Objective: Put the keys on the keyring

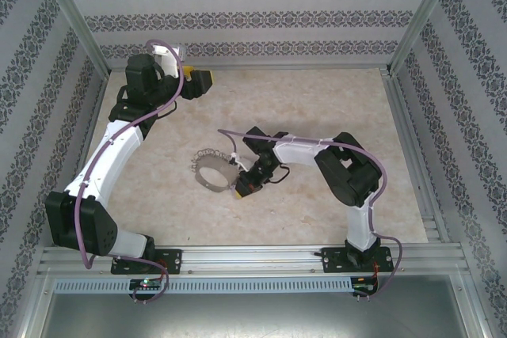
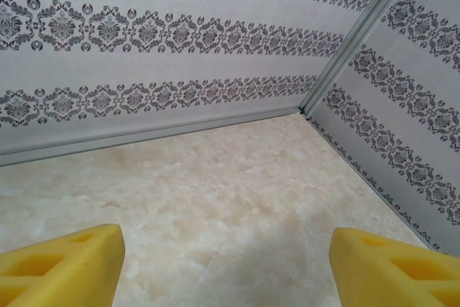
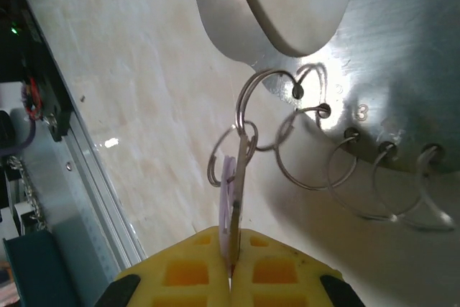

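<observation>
The keyring (image 1: 211,169) lies at mid-table, a thin hoop fringed with small silvery rings. My right gripper (image 1: 242,187) sits at its right rim. In the right wrist view the right gripper (image 3: 231,239) is shut on the keys (image 3: 243,177), a thin dark key standing edge-on beside its lilac-white tag (image 3: 228,192). The key's top meets a small wire ring (image 3: 251,109) that hangs from a hole in the keyring's (image 3: 402,48) shiny band. My left gripper (image 1: 198,81) hovers at the far left of the table, open, with nothing between its yellow fingers (image 2: 65,264).
Patterned walls close in the beige marbled table (image 1: 317,108) on three sides. A metal rail (image 1: 253,263) runs along the near edge by the arm bases. More wire rings (image 3: 381,177) dangle along the keyring's band.
</observation>
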Robot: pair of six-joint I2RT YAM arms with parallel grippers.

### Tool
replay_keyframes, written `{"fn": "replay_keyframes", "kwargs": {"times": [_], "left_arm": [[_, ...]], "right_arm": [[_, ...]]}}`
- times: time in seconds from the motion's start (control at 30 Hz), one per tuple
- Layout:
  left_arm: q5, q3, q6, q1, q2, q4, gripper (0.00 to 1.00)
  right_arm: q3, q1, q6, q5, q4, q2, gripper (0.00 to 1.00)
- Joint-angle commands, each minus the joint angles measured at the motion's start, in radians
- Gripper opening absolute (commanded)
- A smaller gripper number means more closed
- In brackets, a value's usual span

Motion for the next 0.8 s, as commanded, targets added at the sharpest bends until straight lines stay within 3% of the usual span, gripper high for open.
{"fn": "replay_keyframes", "kwargs": {"times": [0.0, 0.1, 0.17, 0.23, 0.5, 0.6, 0.63, 0.77], "left_arm": [[0.018, -0.008, -0.019, 0.012, 0.014, 0.050, 0.76], [0.020, -0.005, -0.023, 0.012, 0.017, 0.052, 0.76], [0.024, -0.002, -0.024, 0.011, 0.020, 0.053, 0.76], [0.023, -0.003, -0.025, 0.011, 0.021, 0.052, 0.76], [0.036, 0.006, -0.025, 0.010, 0.020, 0.042, 0.85], [0.032, 0.005, -0.025, 0.010, 0.012, 0.035, 1.00], [0.030, 0.005, -0.024, 0.010, 0.006, 0.032, 1.00], [0.020, 0.006, -0.016, 0.010, -0.010, 0.006, 1.00]], "right_arm": [[-0.028, 0.021, 0.002, -0.013, 0.009, 0.013, 0.00], [-0.044, 0.032, 0.002, -0.008, 0.000, 0.006, 0.01], [-0.058, 0.034, 0.006, -0.004, -0.003, -0.003, 0.16], [-0.076, 0.035, 0.008, 0.000, -0.003, -0.024, 0.24], [-0.139, 0.031, 0.017, 0.033, -0.057, -0.199, 0.42], [-0.146, 0.012, 0.026, 0.055, -0.074, -0.278, 0.50], [-0.143, -0.001, 0.029, 0.062, -0.079, -0.306, 0.53], [-0.099, -0.070, 0.035, 0.100, -0.093, -0.401, 0.73]]}}
